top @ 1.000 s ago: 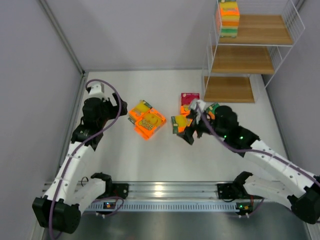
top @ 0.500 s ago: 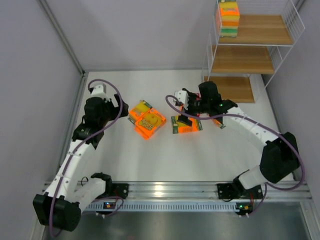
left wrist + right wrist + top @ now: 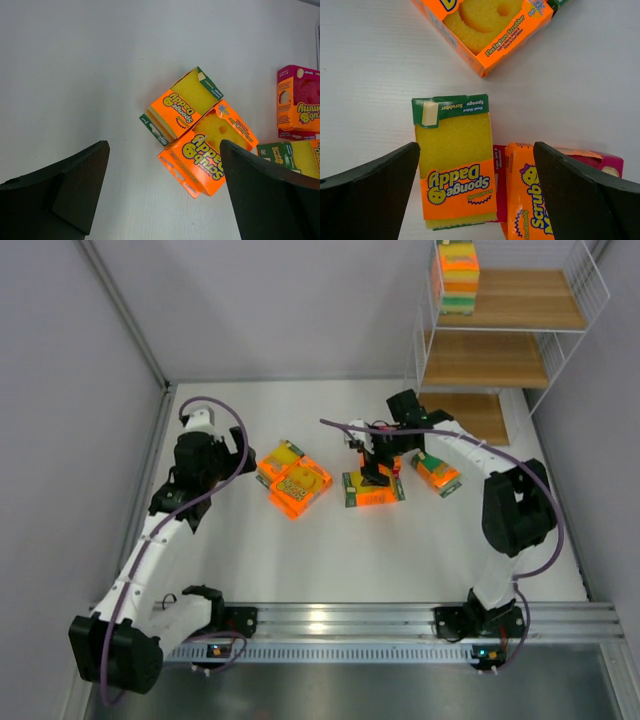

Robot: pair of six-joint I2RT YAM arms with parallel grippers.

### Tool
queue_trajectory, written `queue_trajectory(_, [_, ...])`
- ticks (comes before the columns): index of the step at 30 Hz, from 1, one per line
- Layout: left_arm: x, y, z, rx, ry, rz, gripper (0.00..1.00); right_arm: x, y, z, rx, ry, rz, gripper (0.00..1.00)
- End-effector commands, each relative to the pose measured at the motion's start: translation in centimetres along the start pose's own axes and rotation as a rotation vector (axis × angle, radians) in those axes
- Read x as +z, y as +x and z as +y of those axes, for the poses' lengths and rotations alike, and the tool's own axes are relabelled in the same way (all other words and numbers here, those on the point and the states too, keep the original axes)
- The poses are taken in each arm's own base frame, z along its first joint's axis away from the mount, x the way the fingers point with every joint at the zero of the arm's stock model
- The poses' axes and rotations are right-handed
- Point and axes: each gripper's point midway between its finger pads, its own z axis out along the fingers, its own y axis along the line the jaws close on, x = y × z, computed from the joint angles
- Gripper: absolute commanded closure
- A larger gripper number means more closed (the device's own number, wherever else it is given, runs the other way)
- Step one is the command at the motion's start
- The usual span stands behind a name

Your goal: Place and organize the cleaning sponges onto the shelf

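Both arms' bases sit at the near edge of the white desk (image 3: 300,560). On the left, the left fingers (image 3: 65,195) are spread wide and hold nothing, hanging to the left of two orange sponge packs (image 3: 294,480). These lie touching each other, left of the desk's middle. To their right a green-edged pack (image 3: 372,490) lies flat with its yellow face up. The right fingers (image 3: 370,190), also wide apart and empty, hang over this pack and the magenta-topped pack (image 3: 298,100) just beside it on the far side. Another orange pack (image 3: 437,472) lies slanted further right, near the foot of the shelf. The shelf (image 3: 500,360) stands at the far right, three wooden boards in a white wire frame. A stack of sponge packs (image 3: 458,275) sits at the left end of its top board.
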Motion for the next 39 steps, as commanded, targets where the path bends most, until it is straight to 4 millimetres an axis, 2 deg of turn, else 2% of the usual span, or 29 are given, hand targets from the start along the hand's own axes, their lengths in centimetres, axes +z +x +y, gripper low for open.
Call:
queue_trajectory(1, [0.4, -0.9, 0.5, 0.011, -0.034, -0.02, 0.02, 0.0, -0.7, 0.7, -0.04, -0.07, -0.026, 0.01])
queue_trajectory(7, [0.8, -0.5, 0.7, 0.018, -0.045, -0.004, 0.02, 1.3, 0.0, 1.7, 0.047, -0.13, -0.049, 0.0])
queue_trajectory(10, [0.8, -0.5, 0.8, 0.018, -0.05, -0.006, 0.02, 1.6, -0.2, 1.2, 0.06, -0.102, -0.072, 0.01])
queue_trajectory(15, [0.9, -0.4, 1.0, 0.022, -0.06, -0.004, 0.02, 2.5, 0.9, 0.1, 0.123, -0.075, -0.032, 0.01])
queue_trajectory(18, [1.0, -0.4, 1.1, 0.022, -0.065, -0.005, 0.02, 2.8, 1.4, 0.8, 0.146, -0.109, -0.02, 0.01])
queue_trajectory(33, [1.4, -0.2, 1.3, 0.03, -0.077, 0.007, 0.02, 3.7, 3.1, 0.7, 0.12, -0.104, 0.018, 0.01])
queue_trajectory(39, [1.4, -0.4, 1.3, 0.031, -0.08, 0.001, 0.02, 4.3, 3.4, 0.6, 0.22, -0.089, 0.053, 0.0])
